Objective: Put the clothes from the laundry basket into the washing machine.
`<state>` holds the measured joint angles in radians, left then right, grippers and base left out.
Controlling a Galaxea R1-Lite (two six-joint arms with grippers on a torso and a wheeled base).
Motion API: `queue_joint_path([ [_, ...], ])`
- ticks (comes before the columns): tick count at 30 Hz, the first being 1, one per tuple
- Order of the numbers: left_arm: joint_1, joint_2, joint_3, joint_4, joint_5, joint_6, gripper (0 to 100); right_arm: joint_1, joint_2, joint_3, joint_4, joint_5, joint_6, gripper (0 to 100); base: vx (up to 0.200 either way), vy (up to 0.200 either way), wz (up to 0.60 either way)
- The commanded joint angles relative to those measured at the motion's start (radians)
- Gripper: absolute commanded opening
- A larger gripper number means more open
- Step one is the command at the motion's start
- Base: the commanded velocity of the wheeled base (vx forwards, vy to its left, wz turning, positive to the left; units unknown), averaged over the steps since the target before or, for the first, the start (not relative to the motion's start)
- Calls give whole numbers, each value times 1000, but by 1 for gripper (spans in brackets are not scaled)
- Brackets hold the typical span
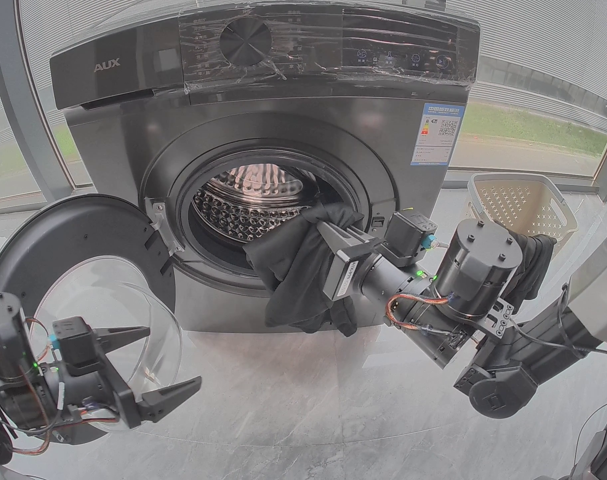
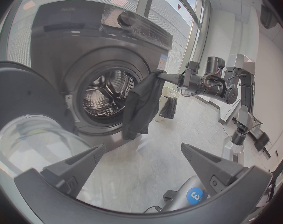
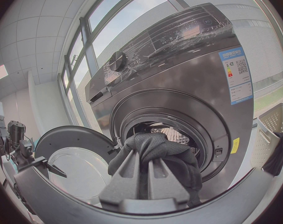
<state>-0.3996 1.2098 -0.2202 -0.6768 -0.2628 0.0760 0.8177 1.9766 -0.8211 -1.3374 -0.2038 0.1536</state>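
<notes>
On a pale stone floor (image 1: 303,401) before tall windows stands the washing machine (image 1: 263,128), its door (image 1: 63,248) wide open. The right end effector (image 1: 325,229) is clamped on a dark garment (image 1: 293,268) hanging at the drum's mouth. The step in hand is loading; next it likely needs to reach deeper inside before letting go. The left end effector (image 1: 172,357) hangs spread wide, holding nothing. A second dark cloth (image 1: 533,265) drapes over the laundry basket (image 1: 523,201). The machine's front carries a logo and an energy label (image 1: 439,133).
</notes>
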Motion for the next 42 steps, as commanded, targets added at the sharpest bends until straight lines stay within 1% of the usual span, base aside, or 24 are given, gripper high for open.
queue_joint_path([
  [1,-105,341,-57,-170,13,-10,100,-2,30,-23,-6,3,1,0,0,0,0],
  [4,-119,405,-71,-230,11,-10,100,-2,28,-21,-6,3,1,0,0,0,0],
  [8,-128,470,-99,-251,2,-7,100,3,28,-13,-8,4,1,0,0,0,0],
  [10,-131,493,-117,-260,2,-22,100,5,27,-13,-8,4,1,0,0,0,0],
  [11,-133,494,-119,-262,2,-24,100,5,27,-13,-8,4,1,0,0,0,0],
  [12,-142,504,-131,-274,2,-44,100,6,27,-13,-8,4,1,0,0,0,0],
  [13,-147,505,-134,-279,2,-48,100,6,27,-13,-8,4,1,0,0,0,0],
  [14,-157,508,-145,-290,2,-79,100,8,28,-13,-8,3,1,0,0,0,0],
  [15,-166,510,-156,-290,0,-104,100,9,28,-13,-8,3,1,0,0,0,0],
  [17,-183,522,-174,-290,-1,-143,100,11,28,-13,-9,3,1,0,0,0,0],
  [22,-185,580,-195,-303,-1,-150,100,15,28,-1,-12,-3,3,0,0,0,0],
  [28,-176,652,-219,-382,0,-162,100,17,28,2,-23,-5,1,0,0,0,0],
  [31,-170,698,-225,-425,14,-160,100,17,28,8,-25,-6,1,0,0,0,0],
  [35,-147,746,-235,-480,14,-159,100,20,25,16,-23,-6,1,0,0,0,0],
  [42,-147,797,-278,-501,13,-160,100,21,24,16,-25,-6,1,0,0,0,0],
])
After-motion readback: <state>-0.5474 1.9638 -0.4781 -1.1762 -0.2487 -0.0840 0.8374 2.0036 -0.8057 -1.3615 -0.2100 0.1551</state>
